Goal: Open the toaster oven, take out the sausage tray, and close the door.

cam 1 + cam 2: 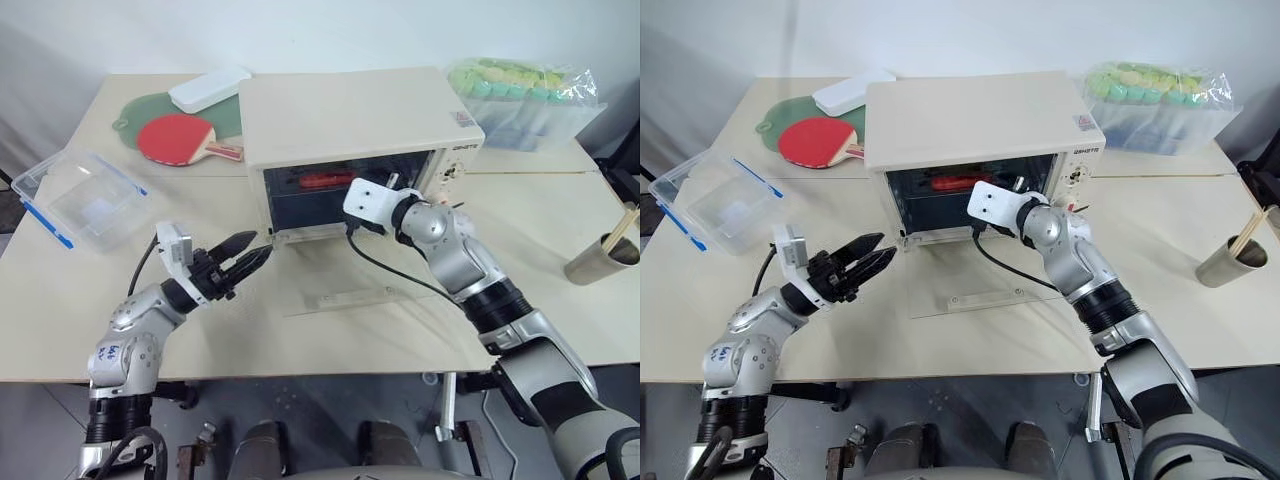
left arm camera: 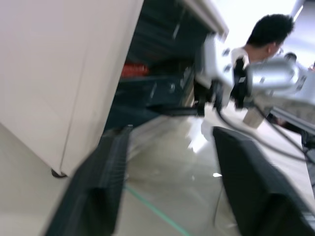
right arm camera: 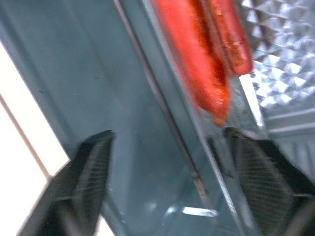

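The beige table (image 1: 330, 330) carries everything, with a pale wall behind it. Nearest, in front of the toaster oven (image 1: 345, 125), the glass door (image 1: 985, 285) lies folded down flat on the tabletop. The left gripper (image 1: 250, 258) hovers just off the oven's front left corner, its black fingers spread apart and empty. The right gripper (image 3: 167, 147) reaches into the oven's mouth, fingers parted around nothing, close to the red sausages (image 3: 206, 59). These lie on the sausage tray (image 3: 280, 54), which sits inside the dark oven cavity; its embossed silver floor is only partly visible.

Left of the oven sits a clear plastic container (image 1: 80, 197) with blue clips. Right of the oven, a metal cup (image 1: 605, 258) holds chopsticks. Behind the oven's left side lie a red paddle (image 1: 180, 138), a green cutting board and a flat white case (image 1: 208, 88); behind its right, a bag of green and blue cups (image 1: 525, 95), their contents hard to make out.

A person's head (image 2: 268, 37) appears blurred beyond the right arm in the left wrist view.
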### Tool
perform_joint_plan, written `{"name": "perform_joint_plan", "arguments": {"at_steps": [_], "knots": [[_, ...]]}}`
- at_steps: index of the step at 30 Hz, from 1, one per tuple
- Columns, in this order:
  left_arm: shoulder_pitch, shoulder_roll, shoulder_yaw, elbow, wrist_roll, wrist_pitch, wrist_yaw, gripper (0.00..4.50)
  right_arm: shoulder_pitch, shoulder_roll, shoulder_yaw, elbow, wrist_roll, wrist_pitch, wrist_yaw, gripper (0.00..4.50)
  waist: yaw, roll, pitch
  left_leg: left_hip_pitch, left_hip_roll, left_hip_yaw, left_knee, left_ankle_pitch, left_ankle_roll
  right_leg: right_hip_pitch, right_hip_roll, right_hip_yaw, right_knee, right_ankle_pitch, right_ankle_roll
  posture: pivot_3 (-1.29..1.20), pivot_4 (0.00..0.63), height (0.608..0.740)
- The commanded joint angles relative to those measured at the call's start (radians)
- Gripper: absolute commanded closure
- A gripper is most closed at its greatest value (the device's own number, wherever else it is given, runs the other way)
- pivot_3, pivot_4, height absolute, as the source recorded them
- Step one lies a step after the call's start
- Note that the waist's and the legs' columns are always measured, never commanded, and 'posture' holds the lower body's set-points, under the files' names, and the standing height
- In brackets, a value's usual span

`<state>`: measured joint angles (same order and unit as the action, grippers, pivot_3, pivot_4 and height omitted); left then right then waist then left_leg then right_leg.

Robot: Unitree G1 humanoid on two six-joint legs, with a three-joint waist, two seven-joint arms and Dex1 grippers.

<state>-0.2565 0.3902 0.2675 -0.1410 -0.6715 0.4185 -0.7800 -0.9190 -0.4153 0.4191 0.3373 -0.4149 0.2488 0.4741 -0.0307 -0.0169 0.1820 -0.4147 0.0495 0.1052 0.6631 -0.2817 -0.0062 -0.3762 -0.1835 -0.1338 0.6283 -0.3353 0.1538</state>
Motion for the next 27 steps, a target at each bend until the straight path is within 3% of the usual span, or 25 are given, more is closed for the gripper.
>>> {"name": "perform_joint_plan", "arguments": {"at_steps": [1, 2, 3, 20, 23, 27], "knots": [[0.006, -0.013, 0.027, -0.047, -0.028, -0.022, 0.032, 0.43, -0.019, 0.004, -0.006, -0.008, -0.022, -0.031, 0.003, 1.99, 0.000, 0.000, 0.000, 0.000, 0.000, 0.000, 0.000, 0.000, 0.000, 0.000, 0.000, 0.000, 0.000, 0.000, 0.000, 0.00, 0.150, 0.740], [0.004, -0.016, 0.028, -0.045, -0.025, -0.030, 0.039, 0.08, -0.021, 0.005, -0.006, -0.001, -0.027, -0.034, 0.000, 1.99, 0.000, 0.000, 0.000, 0.000, 0.000, 0.000, 0.000, 0.000, 0.000, 0.000, 0.000, 0.000, 0.000, 0.000, 0.000, 0.00, 0.150, 0.740], [0.003, -0.016, 0.028, -0.044, -0.027, -0.032, 0.041, 0.04, -0.024, 0.005, -0.003, 0.007, -0.035, -0.045, -0.006, 1.99, 0.000, 0.000, 0.000, 0.000, 0.000, 0.000, 0.000, 0.000, 0.000, 0.000, 0.000, 0.000, 0.000, 0.000, 0.000, 0.00, 0.150, 0.740], [-0.008, -0.017, -0.014, -0.026, -0.019, -0.036, 0.028, 0.04, -0.065, 0.010, 0.042, 0.157, -0.203, -0.194, -0.135, 1.99, -0.001, 0.000, 0.000, 0.000, 0.000, 0.001, -0.001, 0.000, 0.000, 0.000, 0.000, 0.000, 0.000, 0.000, 0.000, 0.00, 0.150, 0.740], [-0.010, -0.016, -0.015, -0.023, -0.017, -0.036, 0.026, 0.00, -0.057, 0.017, 0.037, 0.142, -0.213, -0.188, -0.139, 2.60, -0.001, 0.000, 0.000, 0.000, 0.000, 0.001, -0.001, 0.000, 0.000, 0.000, 0.000, 0.000, 0.000, 0.000, 0.000, 0.00, 0.150, 0.740], [-0.012, -0.015, -0.019, -0.019, -0.014, -0.036, 0.024, 0.00, -0.044, 0.024, 0.038, 0.115, -0.218, -0.176, -0.130, 3.93, -0.001, 0.000, 0.000, 0.001, 0.000, 0.001, -0.001, 0.000, 0.000, 0.000, 0.000, 0.000, 0.000, 0.000, 0.000, 0.00, 0.150, 0.740]]}}
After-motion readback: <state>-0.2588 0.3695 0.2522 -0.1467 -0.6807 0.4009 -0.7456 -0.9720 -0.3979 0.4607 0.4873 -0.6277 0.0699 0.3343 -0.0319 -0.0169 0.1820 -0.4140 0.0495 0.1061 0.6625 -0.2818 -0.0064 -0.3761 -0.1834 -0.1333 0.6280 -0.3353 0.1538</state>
